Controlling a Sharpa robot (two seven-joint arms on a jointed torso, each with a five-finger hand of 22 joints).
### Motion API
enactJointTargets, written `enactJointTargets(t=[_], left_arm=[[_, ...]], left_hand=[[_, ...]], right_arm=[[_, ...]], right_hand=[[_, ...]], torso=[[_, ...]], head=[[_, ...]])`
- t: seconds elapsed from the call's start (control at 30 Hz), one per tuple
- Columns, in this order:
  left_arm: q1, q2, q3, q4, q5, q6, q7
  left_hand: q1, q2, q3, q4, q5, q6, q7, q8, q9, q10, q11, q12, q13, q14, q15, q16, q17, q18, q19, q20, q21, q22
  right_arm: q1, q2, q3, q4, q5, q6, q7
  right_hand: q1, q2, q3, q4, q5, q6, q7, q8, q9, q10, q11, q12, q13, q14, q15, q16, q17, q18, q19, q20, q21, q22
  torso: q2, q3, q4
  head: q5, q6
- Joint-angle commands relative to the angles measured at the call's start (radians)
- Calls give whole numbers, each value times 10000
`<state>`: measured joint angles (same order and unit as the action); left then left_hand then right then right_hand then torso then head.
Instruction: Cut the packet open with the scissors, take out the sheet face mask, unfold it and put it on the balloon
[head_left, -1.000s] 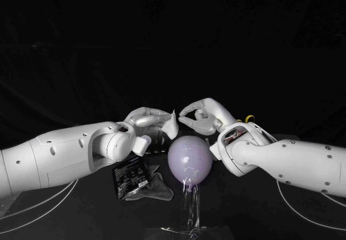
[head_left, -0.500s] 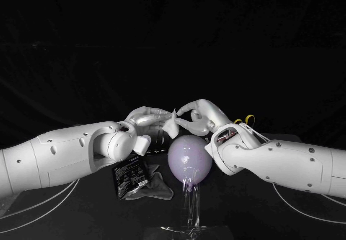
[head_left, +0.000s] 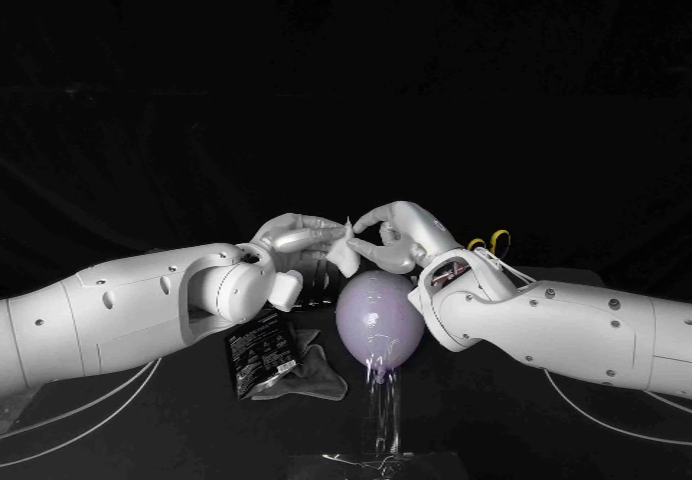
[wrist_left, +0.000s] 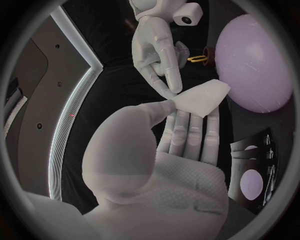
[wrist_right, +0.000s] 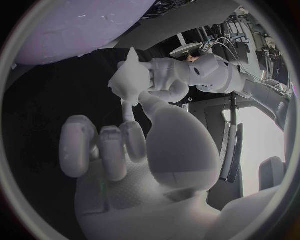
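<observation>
White and folded, the sheet mask (head_left: 343, 255) hangs just above the lilac balloon (head_left: 379, 318), pinched between the thumb and fingers of the left hand (head_left: 296, 240). The right hand (head_left: 392, 232) nips the mask's upper corner. The black packet (head_left: 263, 350) lies beside the balloon, on the left arm's side.

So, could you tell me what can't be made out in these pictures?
- Scissors: in the head view, the right arm hides all but the yellow handles.
- Packet: in the head view, the left arm covers its top end, so the cut is hidden.
- Sheet face mask, held by the left hand: it is folded, so its face holes are hidden. Overlapping fingertips leave it unclear whether the right hand pinches or merely touches it.
</observation>
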<state>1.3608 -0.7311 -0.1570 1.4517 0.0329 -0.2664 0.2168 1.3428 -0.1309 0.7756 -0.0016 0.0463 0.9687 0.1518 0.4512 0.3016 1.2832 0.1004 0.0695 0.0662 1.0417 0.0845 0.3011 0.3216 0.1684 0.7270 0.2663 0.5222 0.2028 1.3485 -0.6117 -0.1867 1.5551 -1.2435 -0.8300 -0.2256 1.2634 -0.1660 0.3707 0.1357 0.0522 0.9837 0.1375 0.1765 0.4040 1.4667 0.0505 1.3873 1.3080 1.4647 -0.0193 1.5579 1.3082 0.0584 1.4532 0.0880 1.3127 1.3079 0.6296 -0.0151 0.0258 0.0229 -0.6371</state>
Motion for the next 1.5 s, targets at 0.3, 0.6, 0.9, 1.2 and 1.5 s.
enactJointTargets(t=[0.3,0.6,0.9,1.2,1.5], left_arm=[[9,44,14,39,68,217,119],[9,53,14,61,9,346,104],[9,43,14,61,-14,341,86],[9,50,14,67,-42,356,34],[10,76,14,88,-87,410,-3]], left_hand=[[-142,-27,102,-108,50,73,-20,4,1556,96,-11,-45,15,-108,-8,59,22,19,-114,-7,116,59],[-195,-42,173,-252,52,113,-25,-41,1575,90,-12,-49,13,-134,-9,75,41,17,-209,-4,246,143],[-226,-47,195,-312,52,134,-27,-67,1579,87,-11,-50,13,-145,-8,84,50,13,-256,0,309,184],[-269,-33,225,-391,51,160,-27,-113,1580,83,-9,-51,12,-164,-6,96,62,14,-321,2,416,253],[-285,-35,226,-428,50,177,-30,-130,1581,85,-11,-49,12,-167,-7,104,68,13,-350,4,463,283]], right_arm=[[-16,85,6,-12,-263,-167,75],[-21,165,7,-73,-272,-57,58],[-24,169,8,-81,-314,11,55],[-29,186,8,-109,-395,-46,54],[-40,228,9,-149,-412,-106,83]], right_hand=[[-28,77,-49,98,-40,127,-45,12,-7,103,11,83,1477,1022,41,57,2487,-37,-32,28,59,1893],[333,569,211,105,-37,513,-220,197,41,167,-137,171,1531,1046,-68,101,2572,-54,31,-31,172,1929],[925,994,700,-196,-36,832,-438,446,140,240,-333,262,1590,1051,-241,109,2589,-80,102,-179,302,1968],[1248,1031,1085,-604,-35,989,-542,748,322,391,-432,487,1737,1061,-335,129,2626,-131,216,-288,529,2035],[1201,897,1426,-928,-34,1080,-594,1134,567,643,-485,947,2045,1061,-370,129,2626,-179,318,-353,747,2098]], torso=[[-4,-1,3],[-2,-3,-1],[-5,-2,-2],[-3,0,-3],[-1,-5,4]], head=[[-12,-27],[0,-40],[-4,-40],[-13,-50],[-13,-82]])
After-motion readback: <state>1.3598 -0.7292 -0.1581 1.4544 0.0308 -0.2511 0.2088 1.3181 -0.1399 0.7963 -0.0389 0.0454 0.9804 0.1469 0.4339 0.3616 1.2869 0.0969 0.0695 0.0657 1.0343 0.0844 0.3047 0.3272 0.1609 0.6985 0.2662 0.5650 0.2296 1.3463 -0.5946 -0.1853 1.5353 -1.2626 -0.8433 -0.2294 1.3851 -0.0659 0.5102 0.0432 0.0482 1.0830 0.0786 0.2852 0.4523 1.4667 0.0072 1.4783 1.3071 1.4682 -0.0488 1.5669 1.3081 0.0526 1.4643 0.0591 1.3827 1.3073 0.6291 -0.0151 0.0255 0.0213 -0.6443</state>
